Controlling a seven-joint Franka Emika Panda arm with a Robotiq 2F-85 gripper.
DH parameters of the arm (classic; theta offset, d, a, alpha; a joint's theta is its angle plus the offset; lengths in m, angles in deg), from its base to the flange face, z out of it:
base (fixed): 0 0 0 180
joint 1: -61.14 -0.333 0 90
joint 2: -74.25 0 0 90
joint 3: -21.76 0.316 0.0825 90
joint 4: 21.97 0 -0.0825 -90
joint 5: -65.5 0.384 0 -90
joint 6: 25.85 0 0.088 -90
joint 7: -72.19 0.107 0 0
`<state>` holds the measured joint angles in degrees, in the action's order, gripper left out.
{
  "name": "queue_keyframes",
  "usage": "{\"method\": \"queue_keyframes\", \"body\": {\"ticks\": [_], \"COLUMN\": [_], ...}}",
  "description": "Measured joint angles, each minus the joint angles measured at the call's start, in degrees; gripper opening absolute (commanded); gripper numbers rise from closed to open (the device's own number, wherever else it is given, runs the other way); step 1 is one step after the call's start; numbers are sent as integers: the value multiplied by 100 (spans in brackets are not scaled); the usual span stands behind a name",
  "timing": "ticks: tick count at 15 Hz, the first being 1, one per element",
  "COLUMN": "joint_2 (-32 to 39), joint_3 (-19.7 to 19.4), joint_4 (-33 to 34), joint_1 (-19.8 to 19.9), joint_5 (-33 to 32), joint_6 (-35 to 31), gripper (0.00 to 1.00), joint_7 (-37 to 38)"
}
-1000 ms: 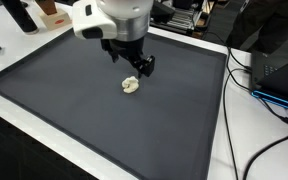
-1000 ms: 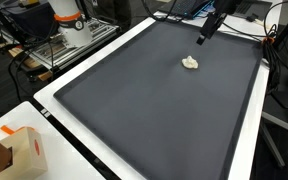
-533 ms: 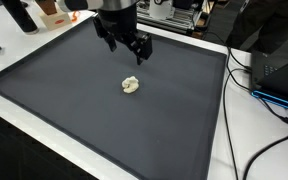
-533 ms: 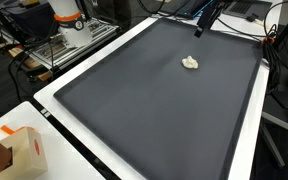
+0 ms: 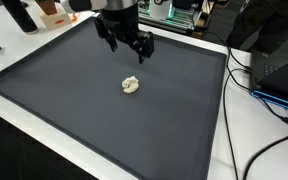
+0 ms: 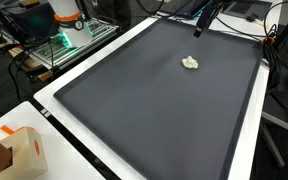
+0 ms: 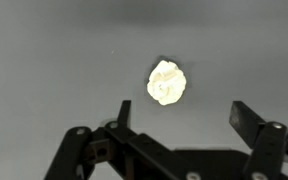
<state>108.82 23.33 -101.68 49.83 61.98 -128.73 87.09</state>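
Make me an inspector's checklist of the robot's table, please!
Surface: dark grey mat with a white border, flat.
Job's things: one small pale crumpled lump lying on the mat, centred in the wrist view.
Clutter: nothing seen on the mat.
Claw: claw open, empty, raised above the mat, apart from the lump.
Cables: black cables off the mat's edge, beside the dark equipment.
Surroundings: cardboard box at a mat corner in an exterior view; shelves and gear behind.
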Motion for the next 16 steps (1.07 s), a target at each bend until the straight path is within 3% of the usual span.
{"method": "queue_keyframes", "body": {"ticks": [5,9,16], "joint_2": [102,215,453], "joint_3": [250,399,400], "joint_4": [-354,-631,-806], "joint_1": [139,307,366], "joint_5": [65,82,66], "joint_6": [-893,-1016,-1204], "gripper": [100,100,100], "joint_7": [-1409,-2330,-2582]}}
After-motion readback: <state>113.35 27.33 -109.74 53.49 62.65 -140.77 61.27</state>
